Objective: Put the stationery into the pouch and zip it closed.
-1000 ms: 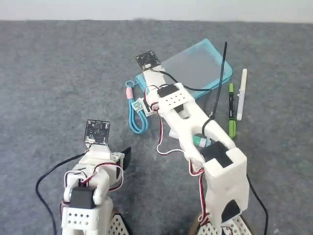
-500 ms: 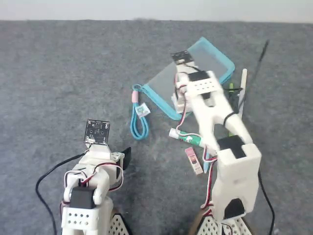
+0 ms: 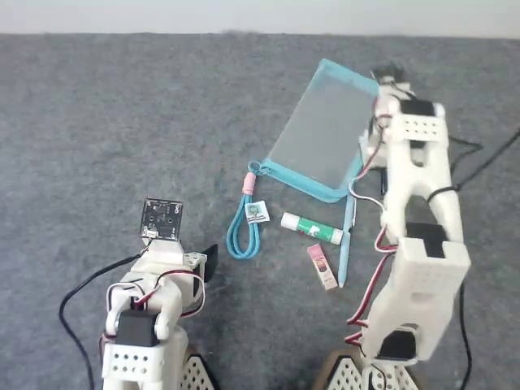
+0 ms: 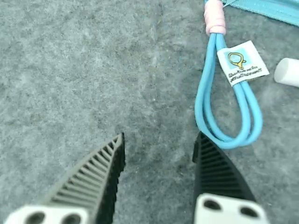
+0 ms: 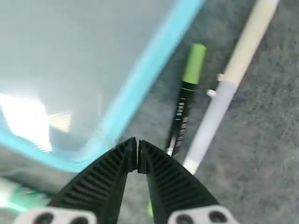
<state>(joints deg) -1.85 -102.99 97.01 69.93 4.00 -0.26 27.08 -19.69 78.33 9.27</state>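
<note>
The clear, blue-trimmed pouch (image 3: 325, 134) lies slanted on the grey desk (image 3: 97, 122). The right end effector (image 5: 138, 156) is pinched together at the pouch's corner, seemingly holding nothing, beside a green pen (image 5: 184, 100) and a white pen (image 5: 229, 93). The left end effector (image 4: 159, 142) gapes wide and empty, just by the pouch's blue loop (image 4: 224, 116).

A grey, felt-like tabletop (image 3: 97, 122) with a fuzzy, mottled nap runs across the whole high view from side to side. Along its far edge it meets a pale, plain strip of background (image 3: 162, 15), in a straight line. In the left wrist view the same grey tabletop (image 4: 60, 70) shows matted fibres flecked lighter and darker, and it shows again in the right wrist view (image 5: 261, 163).
</note>
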